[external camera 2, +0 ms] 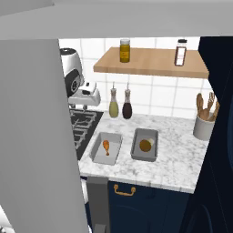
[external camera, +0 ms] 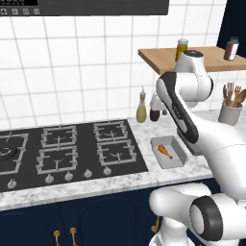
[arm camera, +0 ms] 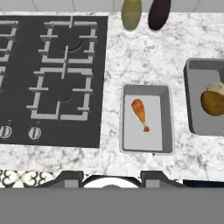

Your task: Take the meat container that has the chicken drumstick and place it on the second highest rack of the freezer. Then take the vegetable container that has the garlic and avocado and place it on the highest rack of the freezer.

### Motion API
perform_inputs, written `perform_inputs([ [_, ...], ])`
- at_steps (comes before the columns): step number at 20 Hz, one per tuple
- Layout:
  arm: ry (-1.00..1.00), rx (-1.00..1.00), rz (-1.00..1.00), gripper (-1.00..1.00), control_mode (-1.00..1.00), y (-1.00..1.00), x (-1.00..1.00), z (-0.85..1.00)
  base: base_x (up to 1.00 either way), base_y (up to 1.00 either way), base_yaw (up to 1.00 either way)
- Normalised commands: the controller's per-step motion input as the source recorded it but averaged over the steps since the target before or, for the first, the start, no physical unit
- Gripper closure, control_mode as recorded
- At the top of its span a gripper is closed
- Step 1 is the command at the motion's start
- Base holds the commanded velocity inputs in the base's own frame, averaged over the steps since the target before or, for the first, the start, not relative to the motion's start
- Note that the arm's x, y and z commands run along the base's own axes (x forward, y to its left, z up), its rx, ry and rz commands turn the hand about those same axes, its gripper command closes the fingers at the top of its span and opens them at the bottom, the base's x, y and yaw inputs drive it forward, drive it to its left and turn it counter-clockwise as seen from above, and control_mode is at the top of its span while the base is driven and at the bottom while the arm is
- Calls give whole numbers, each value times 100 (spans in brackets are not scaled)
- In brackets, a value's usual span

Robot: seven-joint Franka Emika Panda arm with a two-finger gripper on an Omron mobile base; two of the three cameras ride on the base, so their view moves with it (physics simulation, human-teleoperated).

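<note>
— Pincer first: what is it doing?

— Its tips stand apart with nothing between them, so it's spread and empty. It hangs high above the counter, near the stove, looking down, well apart from everything.

— And below it?

— The meat tray lies flat on the counter just beside the stove, with the drumstick in its middle, thick end toward the wall. To the right, a little apart, is the veg tray, holding the avocado with the garlic touching it. Two bottles stand by the wall behind.

— So which step is this?

— The very first, I'd say: reaching for the meat tray. Neither tray looks handled.

— What does the next move call for?

— Going down over the meat tray and lining the jaws across one thin wall, probably the near one, then closing on it. The tray should stay level when lifted, or the drumstick may roll out before the second highest rack.
</note>
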Motion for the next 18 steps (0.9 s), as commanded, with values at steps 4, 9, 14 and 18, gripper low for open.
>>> perform_inputs([
  [4, 2, 1, -7, -100, -100, -20, -15, -23, 0, 0, 0],
  [9, 17, 13, -38, -100, -100, -84, 0, -54, 0, 0, 0],
  [14, 22, 11, -45, -100, -100, -76, 0, -74, 0, 0, 0],
  [18, 9, 7, -38, -100, -100, -49, 0, -87, 0, 0, 0],
])
